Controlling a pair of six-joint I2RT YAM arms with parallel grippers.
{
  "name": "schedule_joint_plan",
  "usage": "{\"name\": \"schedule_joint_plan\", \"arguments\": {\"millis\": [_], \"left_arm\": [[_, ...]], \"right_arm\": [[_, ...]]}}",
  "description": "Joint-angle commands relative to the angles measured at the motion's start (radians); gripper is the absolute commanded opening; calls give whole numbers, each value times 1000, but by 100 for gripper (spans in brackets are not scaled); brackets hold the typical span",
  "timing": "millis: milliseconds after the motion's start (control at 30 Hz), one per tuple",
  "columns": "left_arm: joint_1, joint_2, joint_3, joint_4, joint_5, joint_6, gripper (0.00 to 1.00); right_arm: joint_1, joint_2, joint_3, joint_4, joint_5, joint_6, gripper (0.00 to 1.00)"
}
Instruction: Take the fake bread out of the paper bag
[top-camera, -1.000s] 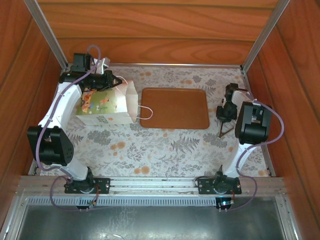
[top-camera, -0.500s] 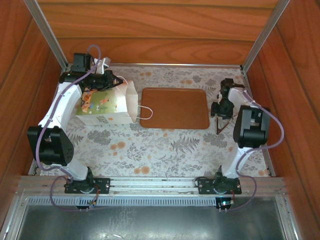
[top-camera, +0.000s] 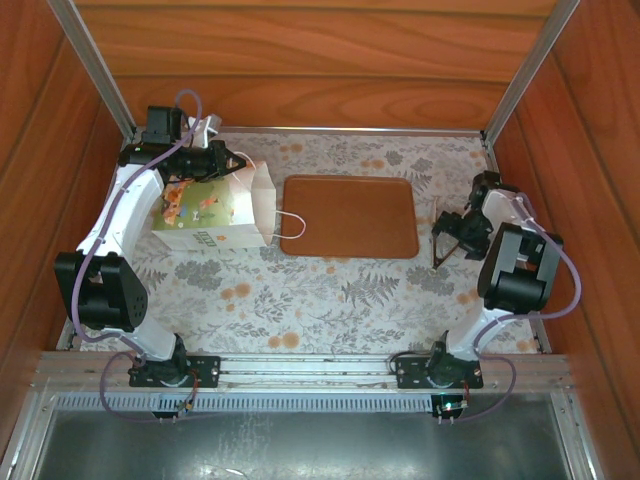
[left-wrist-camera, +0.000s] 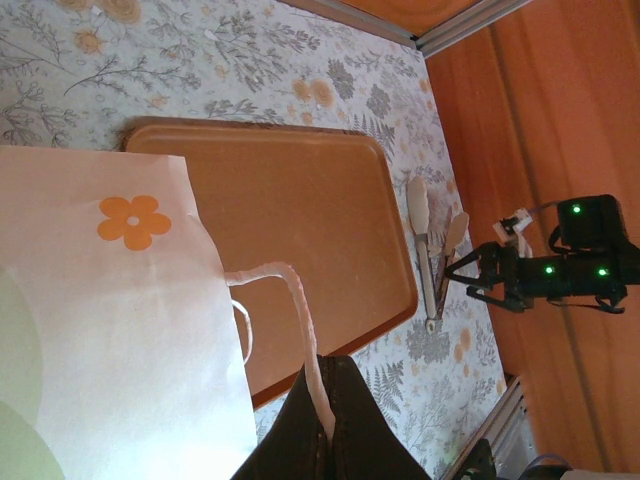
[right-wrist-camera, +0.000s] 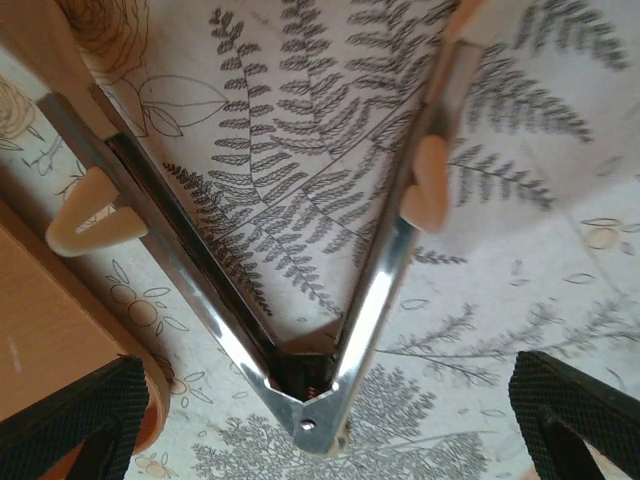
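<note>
Two black right fingers (right-wrist-camera: 70, 430) stand spread wide in the lower corners of the wrist view, grasping nothing. The hinge of a pair of metal tongs (right-wrist-camera: 385, 270) lies between them on the desk (top-camera: 300, 300), and the cream tips splay toward the top of the frame.

To do this pickup well, I judge the fingers should come down a little up the arms from the hinge. There a squeeze would work the tips and not merely pinch the spring.

At the bottom of the other wrist view, the left fingers (left-wrist-camera: 365, 440) are clenched on the white string handle (left-wrist-camera: 305, 330), holding up one lip of the paper bag (top-camera: 205, 210).

From overhead the bag lies on its printed side at the left of the desk. Its long axis runs left to right, and its mouth points right at the brown tray (top-camera: 350, 215) just beside it. The fake bread is presumably inside.
</note>
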Motion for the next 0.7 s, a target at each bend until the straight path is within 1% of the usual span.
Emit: {"name": "schedule_joint_plan", "arguments": {"millis": [0, 133, 200, 333, 433, 600, 667], "left_arm": [[-9, -2, 12, 16, 24, 4, 0], [-9, -8, 8, 16, 17, 3, 0], [-10, -10, 8, 16, 16, 1, 0], [-9, -11, 6, 16, 17, -1, 0], [-10, -11, 6, 16, 14, -2, 0], [-9, -9, 10, 16, 14, -3, 0], [-10, -10, 10, 17, 13, -4, 0]], "right_arm": [[11, 38, 18, 7, -45, 9, 100], [19, 75, 29, 24, -51, 6, 100], [28, 100, 44, 15, -28, -6, 98], [56, 124, 52, 32, 38, -54, 98], [59, 139, 54, 40, 84, -58, 98], [60, 179, 67, 59, 70, -78, 96], [56, 192, 72, 59, 99, -93, 95]]}}
